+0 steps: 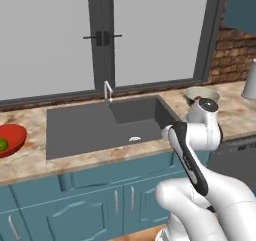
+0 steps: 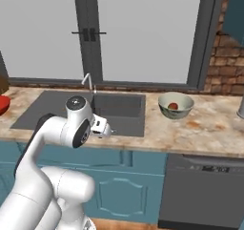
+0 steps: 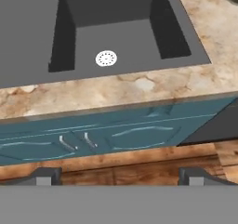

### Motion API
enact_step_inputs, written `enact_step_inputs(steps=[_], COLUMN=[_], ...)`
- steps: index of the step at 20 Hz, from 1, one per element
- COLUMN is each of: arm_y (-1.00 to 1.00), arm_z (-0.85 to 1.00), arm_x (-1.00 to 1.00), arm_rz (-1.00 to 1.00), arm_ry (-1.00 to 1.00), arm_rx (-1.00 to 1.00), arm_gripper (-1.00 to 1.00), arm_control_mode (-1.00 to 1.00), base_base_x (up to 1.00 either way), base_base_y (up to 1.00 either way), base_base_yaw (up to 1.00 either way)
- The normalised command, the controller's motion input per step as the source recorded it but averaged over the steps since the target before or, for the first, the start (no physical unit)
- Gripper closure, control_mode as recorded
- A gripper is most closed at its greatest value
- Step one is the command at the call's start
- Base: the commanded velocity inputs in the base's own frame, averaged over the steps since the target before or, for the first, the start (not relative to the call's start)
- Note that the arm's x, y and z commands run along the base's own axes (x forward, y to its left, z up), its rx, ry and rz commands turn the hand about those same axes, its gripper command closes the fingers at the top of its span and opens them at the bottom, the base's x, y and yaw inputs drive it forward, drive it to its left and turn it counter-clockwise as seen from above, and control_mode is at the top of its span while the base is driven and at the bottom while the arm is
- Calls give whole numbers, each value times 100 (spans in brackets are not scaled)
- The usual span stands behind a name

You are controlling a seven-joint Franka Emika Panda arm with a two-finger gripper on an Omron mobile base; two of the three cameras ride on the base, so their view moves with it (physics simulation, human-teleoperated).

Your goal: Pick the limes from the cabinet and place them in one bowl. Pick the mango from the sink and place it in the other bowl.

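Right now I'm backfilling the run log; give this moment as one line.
gripper: open, holding nothing | mango: in patterned bowl | lime: in red bowl | sink: nothing in basin

The sink point(image 3: 116, 42) basin lies open from above, with only the faucet point(image 1: 107, 90) standing at its back rim.

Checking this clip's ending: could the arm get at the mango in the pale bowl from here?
Probably yes. The mango lies uncovered in the open-topped pale bowl on the counter right of the sink, nothing over it, and the gripper is open and empty.
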Motion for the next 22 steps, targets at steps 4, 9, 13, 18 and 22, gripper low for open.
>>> enact_step_inputs(steps=[4,9,13,18,22], arm_y=[0,0,0,0,0], arm_z=[0,0,0,0,0], arm_x=[0,0,0,0,0], arm_rz=[0,0,0,0,0], arm_ry=[0,0,0,0,0], arm_rx=[0,0,0,0,0], arm_gripper=[-100,-100,-100,-100,-100], arm_control_mode=[100,100,100,100,100], base_base_x=[-27,-22,-18,-15,-14], base_base_y=[100,100,100,100,100], base_base_yaw=[3,1,0,0,0])
